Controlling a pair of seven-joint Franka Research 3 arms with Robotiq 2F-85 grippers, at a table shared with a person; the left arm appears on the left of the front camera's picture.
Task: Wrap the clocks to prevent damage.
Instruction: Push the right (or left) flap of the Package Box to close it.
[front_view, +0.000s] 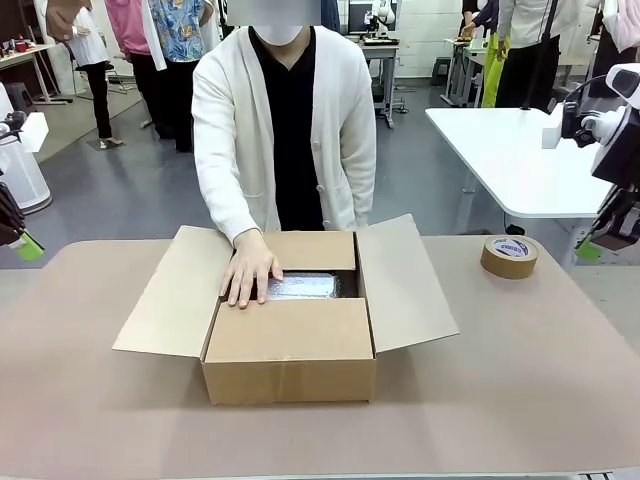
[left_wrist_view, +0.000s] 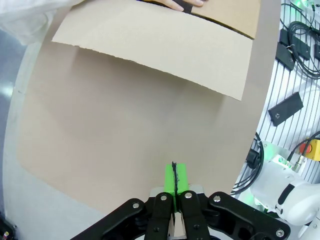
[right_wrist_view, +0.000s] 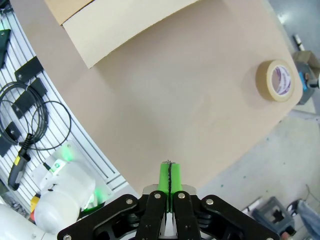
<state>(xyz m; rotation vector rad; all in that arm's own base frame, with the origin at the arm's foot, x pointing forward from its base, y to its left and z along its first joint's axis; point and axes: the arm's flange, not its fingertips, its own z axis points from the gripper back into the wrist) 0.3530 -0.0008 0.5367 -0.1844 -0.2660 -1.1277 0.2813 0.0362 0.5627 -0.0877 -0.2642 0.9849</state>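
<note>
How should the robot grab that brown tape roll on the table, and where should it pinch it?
Pinch the ring wall of the tape roll from straight above, one finger in the hole and one outside. The roll lies flat, hole up, alone on the right part of the table. The robot's right hand, shut now, would have to open first.

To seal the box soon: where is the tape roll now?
In the front view the tape roll lies flat on the table, right of the cardboard box and its right flap.

bright, even overhead light | soft shadows | wrist edges bend
</note>
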